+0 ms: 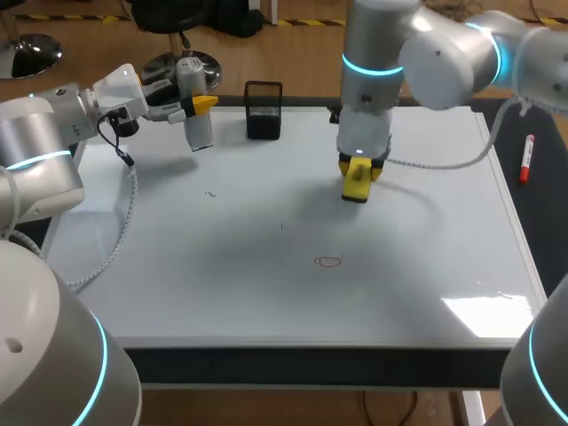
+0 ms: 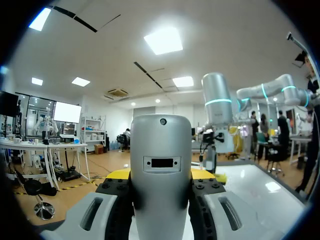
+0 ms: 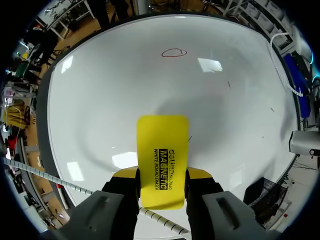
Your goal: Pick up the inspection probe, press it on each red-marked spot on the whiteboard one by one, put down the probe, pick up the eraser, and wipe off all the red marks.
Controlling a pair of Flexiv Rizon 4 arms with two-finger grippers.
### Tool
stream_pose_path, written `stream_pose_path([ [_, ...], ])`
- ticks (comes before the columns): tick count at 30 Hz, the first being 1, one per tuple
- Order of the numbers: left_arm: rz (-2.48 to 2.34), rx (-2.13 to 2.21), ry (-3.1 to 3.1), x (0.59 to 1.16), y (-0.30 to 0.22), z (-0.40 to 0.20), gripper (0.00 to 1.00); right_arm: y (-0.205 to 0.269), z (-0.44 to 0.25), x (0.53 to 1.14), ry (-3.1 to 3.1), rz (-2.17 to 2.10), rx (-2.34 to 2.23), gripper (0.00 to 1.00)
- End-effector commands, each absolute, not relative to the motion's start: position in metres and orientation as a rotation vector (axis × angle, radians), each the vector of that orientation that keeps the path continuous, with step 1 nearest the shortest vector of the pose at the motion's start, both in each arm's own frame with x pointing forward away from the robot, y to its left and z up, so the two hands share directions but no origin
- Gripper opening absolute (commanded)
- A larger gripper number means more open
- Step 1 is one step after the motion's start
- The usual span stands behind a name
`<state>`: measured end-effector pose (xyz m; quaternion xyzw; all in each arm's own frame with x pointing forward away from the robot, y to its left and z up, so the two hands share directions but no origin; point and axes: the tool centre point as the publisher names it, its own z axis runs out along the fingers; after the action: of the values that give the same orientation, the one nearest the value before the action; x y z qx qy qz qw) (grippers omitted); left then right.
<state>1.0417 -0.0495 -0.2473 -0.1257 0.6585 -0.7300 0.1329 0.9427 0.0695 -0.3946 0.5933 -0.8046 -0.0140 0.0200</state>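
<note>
**While the probe [image 1: 197,124] is held upright, the eraser [image 1: 357,180] is pointed down at the whiteboard [image 1: 266,293]**

Where the left arm comes in over the far left corner of the whiteboard, the grey probe is gripped from two sides by the left end effector [image 1: 201,106]. The fingers are closed against the probe's flanks. In the left wrist view the probe [image 2: 161,150] stands between the fingers of the end effector [image 2: 161,176], its long axis roughly upright and its rounded end uppermost. A small dark window and a dot are seen on the face turned toward the wrist. No writing can be made out on it.

The yellow eraser is clamped by its sides in the right end effector [image 1: 359,170], over the middle of the whiteboard toward the far edge. In the right wrist view the eraser [image 3: 162,160] sits between the fingers of the end effector [image 3: 163,173]. Its long axis runs straight out along them, and its free end is aimed down at the whiteboard [image 3: 100,90]. That end does not touch the surface. Black print is carried lengthwise on its yellow face.

One red mark [image 1: 328,261], an outlined oval, is seen nearer the front edge. In the right wrist view it [image 3: 174,52] lies ahead of the eraser, well apart.

A black mesh basket [image 1: 264,111] stands at the far edge between the two arms. A red marker [image 1: 526,158] lies on the table [image 1: 550,177] beside the whiteboard's right edge.
</note>
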Motion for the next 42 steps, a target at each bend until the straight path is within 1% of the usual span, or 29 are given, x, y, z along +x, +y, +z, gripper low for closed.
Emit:
stream_pose_path([
  [1, -2.117, -0.363, 1.907, 1.042, -0.050, -0.247, 0.00, 0.061, -0.377, 0.955, -2.502, -0.032, 1.836, 0.00],
  [10, -2.117, -0.363, 1.907, 1.042, -0.050, -0.247, 0.00, 0.038, -0.360, 0.995, -2.570, 0.031, 1.797, 0.00],
  [14, -2.117, -0.363, 1.907, 1.042, -0.050, -0.247, 0.00, 0.026, -0.357, 1.013, -2.627, -0.003, 1.755, 0.00],
  [27, -2.117, -0.363, 1.907, 1.042, -0.050, -0.247, 0.00, -0.017, -0.362, 1.056, -2.669, -0.016, 1.634, 0.00],
  [35, -2.117, -0.363, 1.907, 1.042, -0.050, -0.247, 0.00, -0.042, -0.361, 1.075, -2.683, 0.024, 1.568, 0.00],
  [42, -2.117, -0.363, 1.907, 1.042, -0.050, -0.247, 0.00, -0.062, -0.366, 1.078, -2.701, 0.032, 1.517, 0.00],
])
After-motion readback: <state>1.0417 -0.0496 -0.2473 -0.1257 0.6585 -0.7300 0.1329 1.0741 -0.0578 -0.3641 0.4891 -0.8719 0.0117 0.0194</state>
